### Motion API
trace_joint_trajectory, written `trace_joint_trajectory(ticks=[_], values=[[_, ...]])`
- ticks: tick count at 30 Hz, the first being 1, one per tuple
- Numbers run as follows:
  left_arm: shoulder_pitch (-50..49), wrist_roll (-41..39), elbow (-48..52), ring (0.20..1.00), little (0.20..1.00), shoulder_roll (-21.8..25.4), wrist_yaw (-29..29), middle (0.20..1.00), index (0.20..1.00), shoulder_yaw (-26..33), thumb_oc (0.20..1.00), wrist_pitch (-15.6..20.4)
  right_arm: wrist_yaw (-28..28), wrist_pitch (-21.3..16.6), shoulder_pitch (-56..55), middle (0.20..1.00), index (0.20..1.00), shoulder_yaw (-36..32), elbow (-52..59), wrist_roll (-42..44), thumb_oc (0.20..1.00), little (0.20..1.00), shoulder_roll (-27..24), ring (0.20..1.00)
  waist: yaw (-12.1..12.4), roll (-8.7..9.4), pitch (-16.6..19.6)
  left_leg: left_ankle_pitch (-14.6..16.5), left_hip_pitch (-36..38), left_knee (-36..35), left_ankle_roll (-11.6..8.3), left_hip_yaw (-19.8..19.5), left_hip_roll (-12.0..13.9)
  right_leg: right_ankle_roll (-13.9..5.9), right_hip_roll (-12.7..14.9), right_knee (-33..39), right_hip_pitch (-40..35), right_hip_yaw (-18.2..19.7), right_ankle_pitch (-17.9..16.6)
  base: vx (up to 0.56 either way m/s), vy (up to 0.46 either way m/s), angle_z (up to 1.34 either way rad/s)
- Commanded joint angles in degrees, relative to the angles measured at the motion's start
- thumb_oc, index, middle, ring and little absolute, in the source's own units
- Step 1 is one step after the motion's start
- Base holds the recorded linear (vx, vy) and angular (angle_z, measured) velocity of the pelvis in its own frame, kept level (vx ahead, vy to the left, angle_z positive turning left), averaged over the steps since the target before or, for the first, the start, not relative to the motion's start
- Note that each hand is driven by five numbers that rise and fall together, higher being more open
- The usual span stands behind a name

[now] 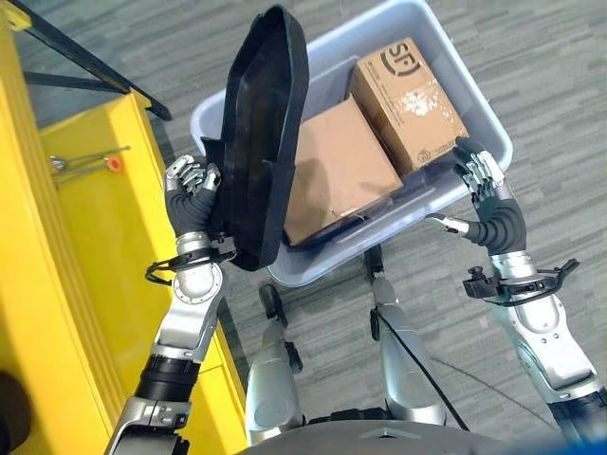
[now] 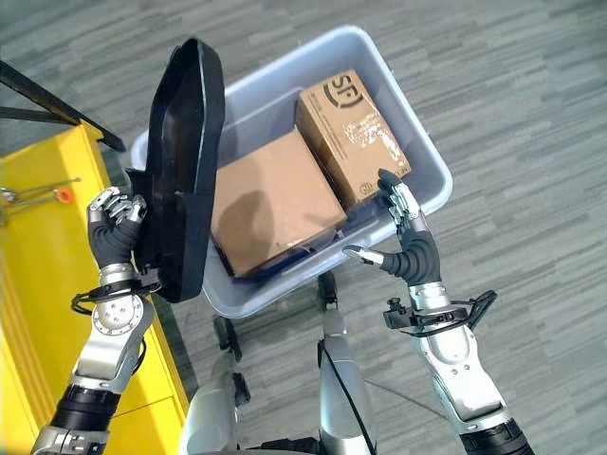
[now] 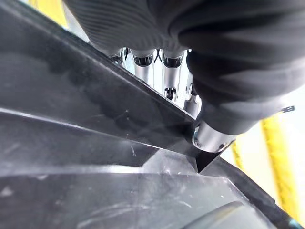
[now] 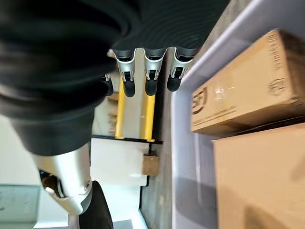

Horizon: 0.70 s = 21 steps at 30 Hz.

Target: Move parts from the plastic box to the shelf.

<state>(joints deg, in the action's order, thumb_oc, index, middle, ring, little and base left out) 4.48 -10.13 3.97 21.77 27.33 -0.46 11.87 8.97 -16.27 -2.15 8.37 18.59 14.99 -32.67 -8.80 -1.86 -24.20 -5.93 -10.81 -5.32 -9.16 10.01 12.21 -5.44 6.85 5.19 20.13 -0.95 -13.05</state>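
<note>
The yellow shelf point(image 1: 90, 237) is seen beside the plastic box point(image 1: 474, 104), where two cardboard boxes point(image 1: 341, 171) remain. A black part point(image 1: 261, 142) is gripped upright by the left hand point(image 1: 194, 194); slipping is risked, only its edge being pinched. The right hand point(image 1: 488, 194) is held open, empty.

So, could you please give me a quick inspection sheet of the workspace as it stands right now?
Surface: grey striped floor; the plastic box stands on it.
Job's things: a large black moulded part is held upright over the plastic box's left edge; two cardboard boxes lie inside, a plain one and a printed one.
Shelf: the yellow shelf is to the robot's left.
Clutter: a small orange-tipped metal item lies on the shelf.
Robot hands: the left robot hand grips the black part's edge; the right robot hand is open by the plastic box's right rim.
Cables: a thin cable lies on the floor.
Surroundings: a black bar stands beyond the shelf.
</note>
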Motion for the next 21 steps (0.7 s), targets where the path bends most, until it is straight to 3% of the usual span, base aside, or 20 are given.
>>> trace_joint_trajectory(ticks=[1, 8, 11, 13, 15, 16, 17, 19, 21], values=[[-1.5, -0.5, 4.4, 0.200, 0.200, 4.6, -3.5, 0.200, 0.200, 1.8, 0.200, 5.1, -2.2, -1.3, -1.3, 1.000, 1.000, -2.6, 0.4, 2.0, 1.000, 1.000, -0.7, 1.000, 0.0, -0.39, 6.1, 2.1, 2.0, 2.8, 1.02, -3.3, 1.6, -1.85, 2.0, -12.9, 0.0, -2.2, 12.7, 0.02, -0.062, 0.19], [-8.0, -1.1, 6.9, 0.200, 0.200, 6.3, -10.2, 0.200, 0.200, 2.8, 0.200, 5.1, -5.9, -0.4, -2.6, 1.000, 1.000, -4.0, -1.3, 4.0, 1.000, 1.000, -1.0, 1.000, 2.5, -2.67, 9.0, -1.0, 4.6, 1.6, 0.12, -7.0, 4.6, -0.13, 0.2, -19.1, -4.1, -6.3, 18.6, 0.01, -0.096, 0.35], [-12.1, -2.5, 8.2, 0.200, 0.200, 6.1, -12.6, 0.200, 0.200, 3.6, 0.200, 5.0, -7.0, 0.1, -2.6, 1.000, 1.000, -4.1, -1.8, 4.9, 1.000, 1.000, -1.2, 1.000, 4.0, -3.27, 10.2, -3.4, 5.2, 1.7, -0.13, -9.1, 6.2, 0.86, -1.1, -20.5, -5.9, -7.9, 20.6, 0.00, -0.121, 0.25], [-15.1, -3.0, 9.3, 0.200, 0.200, 5.5, -14.1, 0.200, 0.200, 4.4, 0.200, 4.5, -7.8, 0.4, -2.5, 1.000, 1.000, -4.0, -2.1, 5.7, 1.000, 1.000, -1.5, 1.000, 5.2, -3.54, 10.4, -6.8, 4.7, 2.6, -0.39, -10.9, 7.0, 2.04, -2.4, -20.4, -7.2, -8.7, 21.3, -0.04, -0.130, 0.27], [-16.0, -3.3, 9.4, 0.200, 0.200, 5.1, -14.9, 0.200, 0.200, 4.6, 0.200, 4.3, -8.1, 0.5, -2.6, 1.000, 1.000, -4.2, -2.2, 5.7, 1.000, 1.000, -1.6, 1.000, 5.7, -3.65, 10.4, -8.5, 4.3, 3.1, -0.53, -11.6, 7.1, 2.59, -2.7, -19.8, -8.0, -9.2, 21.6, -0.04, -0.094, 0.19], [-17.3, -4.2, 9.5, 0.200, 0.200, 4.3, -16.0, 0.200, 0.200, 4.0, 0.200, 4.2, -8.3, 0.9, -3.1, 1.000, 1.000, -4.7, -2.5, 5.7, 1.000, 1.000, -2.1, 1.000, 7.0, -3.63, 10.1, -11.6, 3.2, 3.6, -0.70, -12.5, 6.1, 3.29, -2.4, -18.6, -9.8, -11.4, 21.9, -0.07, -0.119, 0.16], [-17.2, -4.2, 9.4, 0.200, 0.200, 4.0, -16.1, 0.200, 0.200, 4.0, 0.200, 4.0, -8.1, 0.8, -3.4, 1.000, 1.000, -5.4, -2.6, 5.7, 1.000, 1.000, -2.2, 1.000, 7.0, -3.43, 10.0, -11.8, 2.3, 4.2, -0.07, -11.3, 5.3, 3.47, -2.0, -17.5, -10.7, -12.7, 21.6, -0.11, -0.181, 0.32], [-16.9, -3.2, 8.9, 0.200, 0.200, 3.4, -15.6, 0.200, 0.200, 4.2, 0.200, 4.1, -7.4, 0.8, -3.6, 1.000, 1.000, -6.5, -3.0, 5.1, 1.000, 1.000, -2.0, 1.000, 6.4, -2.14, 9.9, -8.2, 1.0, 9.0, 1.80, -6.2, 3.5, 3.99, -0.5, -16.0, -11.4, -14.9, 20.9, -0.13, -0.147, 0.79], [-17.2, -3.0, 8.4, 0.200, 0.200, 2.4, -15.9, 0.200, 0.200, 4.3, 0.200, 4.2, -7.5, 1.1, -3.7, 1.000, 1.000, -6.5, -3.5, 5.2, 1.000, 1.000, -1.3, 1.000, 6.9, -0.97, 10.2, -2.1, 2.1, 14.1, 3.06, -6.0, 0.5, 4.04, 0.3, -13.9, -12.4, -15.9, 19.7, -0.08, -0.108, 1.00]])
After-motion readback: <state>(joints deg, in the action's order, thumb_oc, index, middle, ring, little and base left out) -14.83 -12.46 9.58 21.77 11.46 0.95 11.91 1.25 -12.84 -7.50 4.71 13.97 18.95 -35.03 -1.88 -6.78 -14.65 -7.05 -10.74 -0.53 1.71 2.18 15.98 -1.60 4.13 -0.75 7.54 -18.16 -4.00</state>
